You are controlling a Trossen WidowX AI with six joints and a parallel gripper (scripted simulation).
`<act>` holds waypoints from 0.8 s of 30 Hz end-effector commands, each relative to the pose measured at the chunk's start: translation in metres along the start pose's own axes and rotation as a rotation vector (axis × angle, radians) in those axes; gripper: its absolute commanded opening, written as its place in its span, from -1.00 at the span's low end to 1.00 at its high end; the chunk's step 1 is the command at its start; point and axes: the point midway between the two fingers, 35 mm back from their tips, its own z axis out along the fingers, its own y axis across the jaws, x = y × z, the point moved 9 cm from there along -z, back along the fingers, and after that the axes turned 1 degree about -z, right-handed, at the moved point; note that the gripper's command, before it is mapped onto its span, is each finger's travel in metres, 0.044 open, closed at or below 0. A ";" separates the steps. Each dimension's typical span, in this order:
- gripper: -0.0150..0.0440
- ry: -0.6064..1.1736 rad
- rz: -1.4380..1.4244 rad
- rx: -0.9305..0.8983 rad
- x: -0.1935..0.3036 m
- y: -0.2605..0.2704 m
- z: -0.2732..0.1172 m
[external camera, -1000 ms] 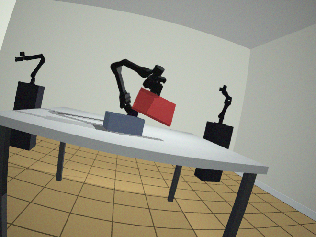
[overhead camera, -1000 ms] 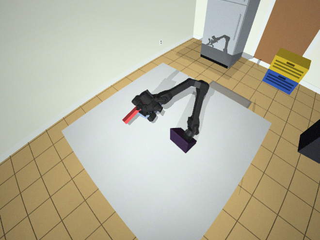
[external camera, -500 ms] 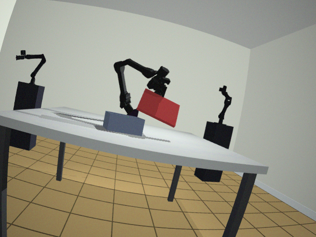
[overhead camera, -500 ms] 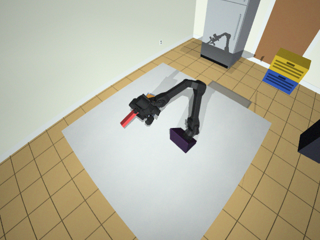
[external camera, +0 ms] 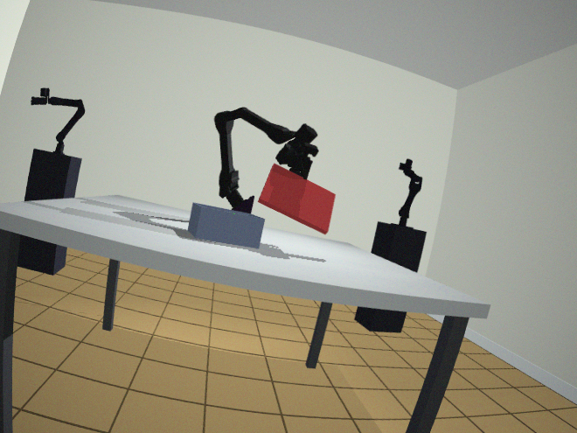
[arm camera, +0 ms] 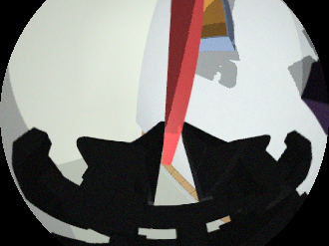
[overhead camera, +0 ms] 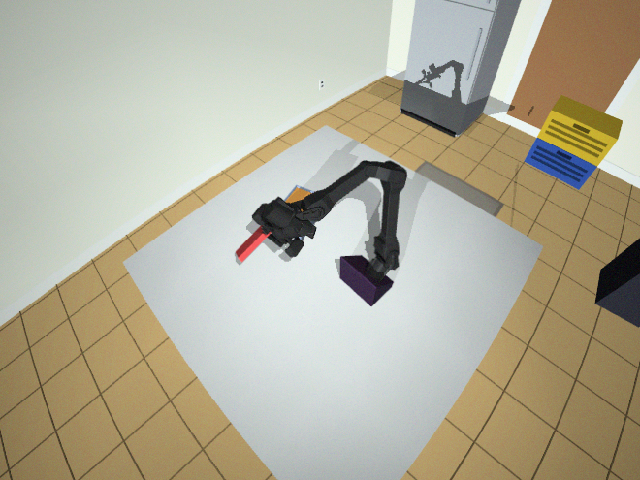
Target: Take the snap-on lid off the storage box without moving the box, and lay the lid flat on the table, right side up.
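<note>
A: Where is the red lid [overhead camera: 252, 243] [external camera: 299, 199] [arm camera: 182, 58] seen relative to the blue storage box [external camera: 225, 226] [arm camera: 217, 44]?
B: In the exterior view, the lid is held in the air, above and to the image-right of the box, apart from it.
A: By what is it supported?
B: It is pinched at its upper edge between the fingers of the tool [external camera: 302, 175] [arm camera: 172, 124].
A: How is the lid oriented?
B: It is tilted steeply, with its broad face turned toward the exterior camera; in the wrist view it is seen nearly edge-on.
A: What is shown of the box?
B: It is rested on the white counter [overhead camera: 331, 341] [external camera: 337, 283], its top uncovered; an orange interior is exposed in the wrist view. The purple base block [overhead camera: 363, 282] [external camera: 247, 206] is placed behind the box in the exterior view.
</note>
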 end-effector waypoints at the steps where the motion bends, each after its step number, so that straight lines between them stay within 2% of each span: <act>1: -0.49 -0.002 0.009 -0.009 0.010 0.003 -0.002; 24: -0.49 0.000 0.011 -0.010 0.056 0.003 -0.003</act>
